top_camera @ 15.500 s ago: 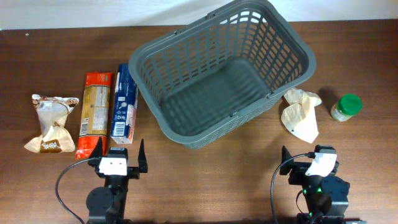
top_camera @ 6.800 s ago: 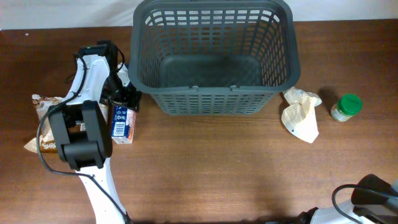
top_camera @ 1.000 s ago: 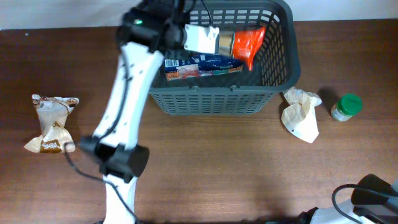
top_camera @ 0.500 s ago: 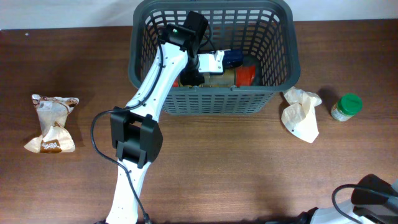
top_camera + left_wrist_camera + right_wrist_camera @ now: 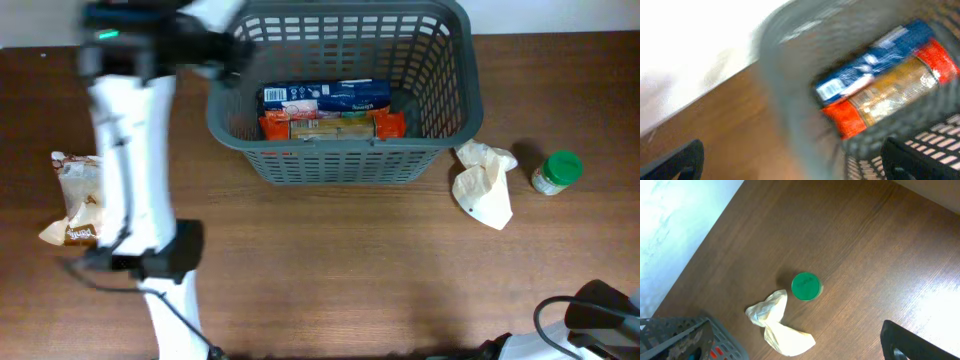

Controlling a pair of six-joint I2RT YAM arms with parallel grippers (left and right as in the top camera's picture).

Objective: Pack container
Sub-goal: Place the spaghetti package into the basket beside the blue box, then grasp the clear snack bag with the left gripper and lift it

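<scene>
The dark grey basket (image 5: pixel 455 110) stands at the back middle of the table. In it a blue box (image 5: pixel 325 96) lies next to a red and orange pasta packet (image 5: pixel 335 124). My left gripper (image 5: pixel 228 48) is blurred by motion, above the basket's left rim. In the left wrist view it (image 5: pixel 795 165) is open and empty, over the basket's rim (image 5: pixel 785 100), with the blue box (image 5: pixel 875 55) and red packet (image 5: pixel 890 87) below. My right gripper (image 5: pixel 795 350) is open and empty, high above the table's right side.
A brown and white snack bag (image 5: pixel 80 200) lies at the far left, partly behind my left arm. A crumpled white bag (image 5: pixel 485 185) (image 5: pixel 780 325) and a small jar with a green lid (image 5: pixel 557 172) (image 5: pixel 805 286) lie right of the basket.
My left gripper has let go of the red packet, which now lies in the basket beside the blue box. It has swung up and left out of the basket. The right arm is still.
</scene>
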